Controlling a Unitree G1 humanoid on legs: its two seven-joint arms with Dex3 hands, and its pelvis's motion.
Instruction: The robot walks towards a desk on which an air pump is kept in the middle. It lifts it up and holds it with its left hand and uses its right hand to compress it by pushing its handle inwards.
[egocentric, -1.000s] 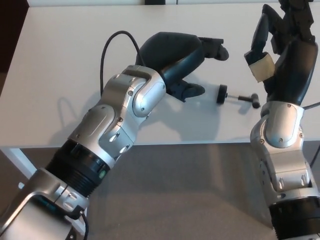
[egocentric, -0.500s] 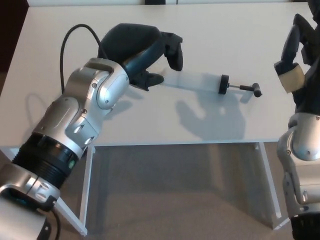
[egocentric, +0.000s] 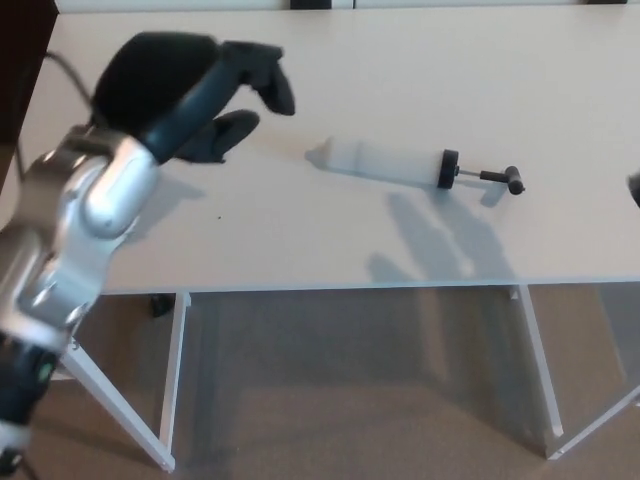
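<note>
Head view: right robot hand unseen; air pump (egocentric: 400, 163) pale against desk (egocentric: 300, 230).

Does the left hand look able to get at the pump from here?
Probably yes. The left hand is open above the desk, left of the pump, with only bare desk between them.

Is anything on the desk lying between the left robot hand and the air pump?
Nothing visible. The left robot hand is open above the desk, and only bare desk surface separates it from the air pump, which lies flat.
</note>
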